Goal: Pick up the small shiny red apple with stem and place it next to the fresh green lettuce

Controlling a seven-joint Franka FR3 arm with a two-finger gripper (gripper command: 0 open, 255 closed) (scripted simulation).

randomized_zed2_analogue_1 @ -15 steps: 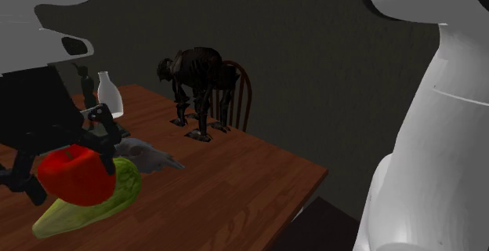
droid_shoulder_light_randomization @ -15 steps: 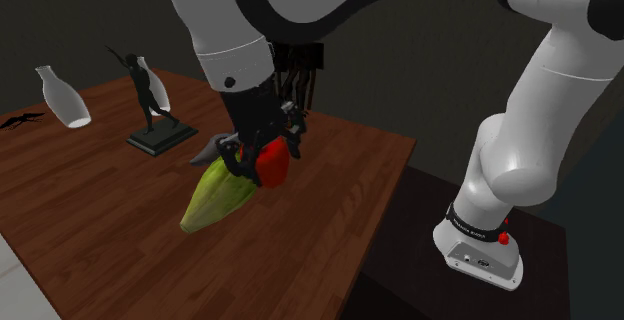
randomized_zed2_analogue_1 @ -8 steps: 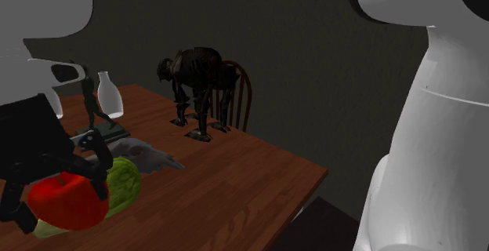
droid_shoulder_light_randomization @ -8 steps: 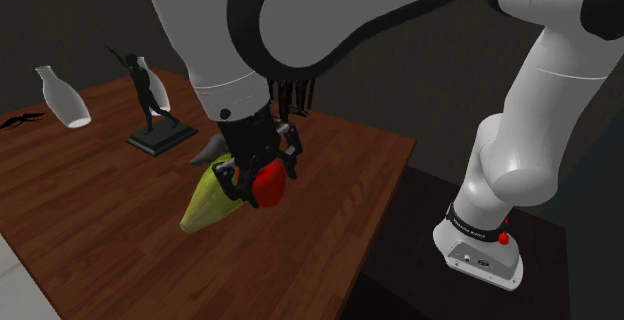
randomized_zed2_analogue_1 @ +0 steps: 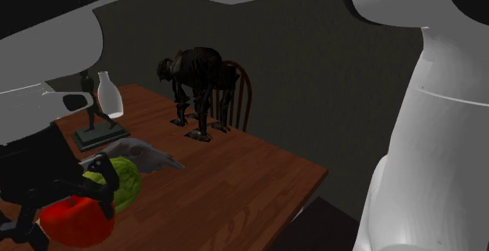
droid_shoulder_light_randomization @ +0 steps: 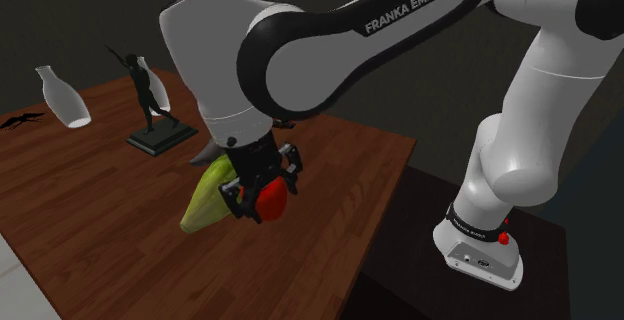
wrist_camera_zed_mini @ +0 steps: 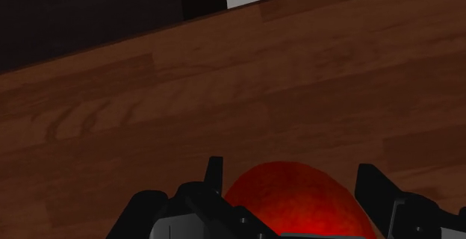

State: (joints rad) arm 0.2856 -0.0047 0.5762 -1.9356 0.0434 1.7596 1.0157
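My black gripper [droid_shoulder_light_randomization: 262, 190] is shut on the red apple [droid_shoulder_light_randomization: 272, 199], holding it low over the wooden table [droid_shoulder_light_randomization: 90, 208]. The apple [randomized_zed2_analogue_1: 77, 220] hangs right beside the yellow-green lettuce [droid_shoulder_light_randomization: 205, 197], on the side toward the shoulder view's right. In the second exterior view the lettuce [randomized_zed2_analogue_1: 125, 180] lies just behind the apple and the gripper [randomized_zed2_analogue_1: 67, 210]. In the wrist view the apple's red top [wrist_camera_zed_mini: 295, 196] sits clasped between the two fingers [wrist_camera_zed_mini: 213, 176], with the brown tabletop [wrist_camera_zed_mini: 224, 95] close beyond it.
A dark figurine on a base [droid_shoulder_light_randomization: 155, 118] and a white vase [droid_shoulder_light_randomization: 62, 98] stand at the table's far side. A grey cloth [randomized_zed2_analogue_1: 153, 157] lies behind the lettuce. A dark animal statue [randomized_zed2_analogue_1: 196, 89] and a chair [randomized_zed2_analogue_1: 239, 92] stand farther back. The table edge [droid_shoulder_light_randomization: 385, 203] is near the stand.
The gripper has come down with the apple, toward the tabletop and slightly toward the near edge, staying beside the lettuce. The arm's upper links have swung over the table.
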